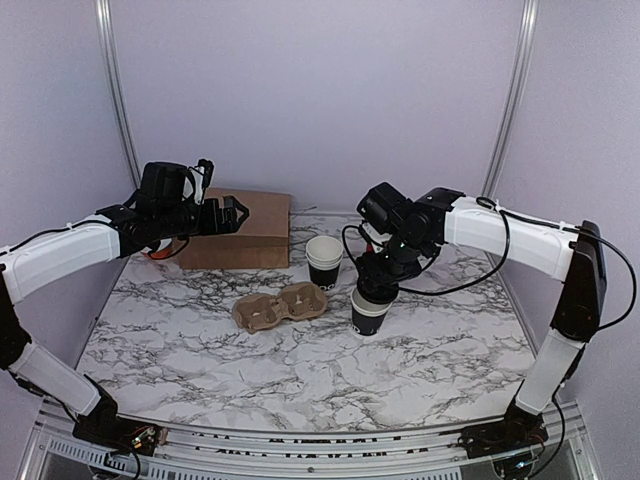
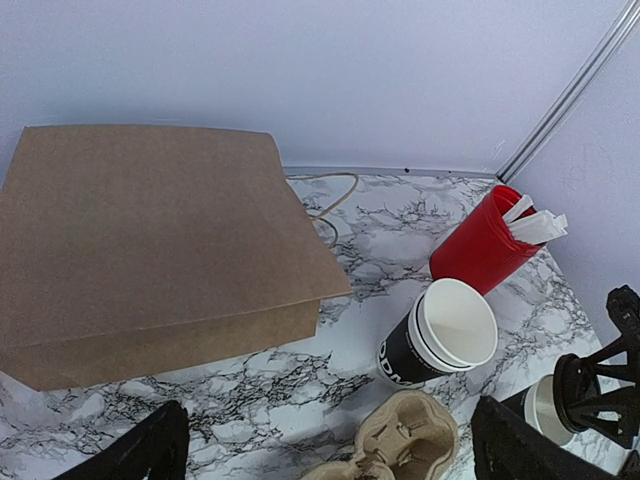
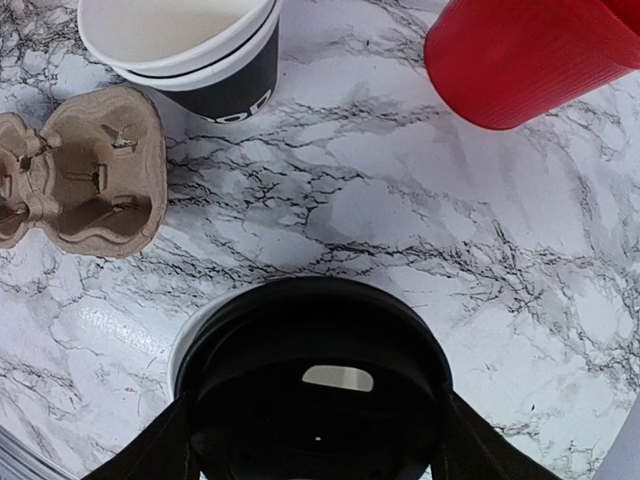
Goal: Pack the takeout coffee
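The takeout coffee (image 1: 369, 312) stands on the marble just right of the cup carrier (image 1: 280, 307). Its black cup has a pale band at the top. In the right wrist view its round black lid (image 3: 315, 345) fills the lower frame, and a strip of white rim shows under the lid's left edge. My right gripper (image 1: 378, 280) comes down from above, its fingers pressed on both sides of the lid. My left gripper (image 1: 235, 215) hangs open in the air in front of the brown paper bag (image 1: 245, 230), with nothing between its fingers (image 2: 150, 450).
A stack of lidless black cups (image 1: 323, 260) with white rims stands behind the carrier. A red cup (image 2: 485, 245) holding white utensils stands at the back right. The paper bag (image 2: 150, 240) lies flat at the back left. Walls close in the back and sides.
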Action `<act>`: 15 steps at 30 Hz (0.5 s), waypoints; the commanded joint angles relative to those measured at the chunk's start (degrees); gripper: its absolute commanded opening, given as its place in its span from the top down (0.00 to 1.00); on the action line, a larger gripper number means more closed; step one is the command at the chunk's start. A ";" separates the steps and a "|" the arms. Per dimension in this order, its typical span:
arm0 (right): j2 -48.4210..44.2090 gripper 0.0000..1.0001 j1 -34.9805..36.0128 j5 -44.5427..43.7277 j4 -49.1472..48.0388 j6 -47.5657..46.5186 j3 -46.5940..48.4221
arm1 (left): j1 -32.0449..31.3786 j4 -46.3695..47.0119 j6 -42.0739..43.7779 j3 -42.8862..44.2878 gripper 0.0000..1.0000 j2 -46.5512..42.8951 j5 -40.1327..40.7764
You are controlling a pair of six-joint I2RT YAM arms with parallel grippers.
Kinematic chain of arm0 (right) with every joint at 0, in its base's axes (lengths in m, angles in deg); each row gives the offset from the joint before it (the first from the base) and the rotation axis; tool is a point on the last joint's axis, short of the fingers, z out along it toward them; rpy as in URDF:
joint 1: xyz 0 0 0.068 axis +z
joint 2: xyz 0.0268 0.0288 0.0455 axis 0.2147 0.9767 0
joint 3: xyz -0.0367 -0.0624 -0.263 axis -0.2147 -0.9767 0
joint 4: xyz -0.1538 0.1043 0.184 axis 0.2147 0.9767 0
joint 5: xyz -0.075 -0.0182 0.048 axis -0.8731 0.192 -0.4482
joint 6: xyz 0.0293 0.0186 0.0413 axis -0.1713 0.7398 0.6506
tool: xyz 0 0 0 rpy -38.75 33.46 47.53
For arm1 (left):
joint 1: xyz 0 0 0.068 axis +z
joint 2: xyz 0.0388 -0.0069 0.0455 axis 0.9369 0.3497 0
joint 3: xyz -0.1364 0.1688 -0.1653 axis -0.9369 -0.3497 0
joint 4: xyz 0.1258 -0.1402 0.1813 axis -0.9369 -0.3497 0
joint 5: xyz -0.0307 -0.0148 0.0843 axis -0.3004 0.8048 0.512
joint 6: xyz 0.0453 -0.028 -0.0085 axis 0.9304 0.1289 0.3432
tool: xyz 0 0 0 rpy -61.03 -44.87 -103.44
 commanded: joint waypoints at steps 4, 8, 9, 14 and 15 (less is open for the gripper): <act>0.14 0.27 0.51 0.29 1.22 0.01 2.25 | -0.06 -0.56 -0.18 0.82 0.01 0.01 -0.61; 0.02 0.27 0.47 0.15 1.33 0.12 1.62 | -0.10 -0.56 -0.20 0.82 0.01 -0.09 -0.70; 0.12 0.27 0.51 0.14 1.21 0.12 1.40 | -0.08 -0.56 -0.16 0.82 0.01 -0.08 -0.72; 0.43 0.27 0.51 0.34 0.66 0.23 0.77 | -0.03 -0.64 -0.32 0.83 0.01 -0.09 -0.89; 0.49 0.27 0.51 0.41 0.66 0.22 0.76 | -0.04 -0.70 -0.27 0.82 0.01 -0.16 -0.82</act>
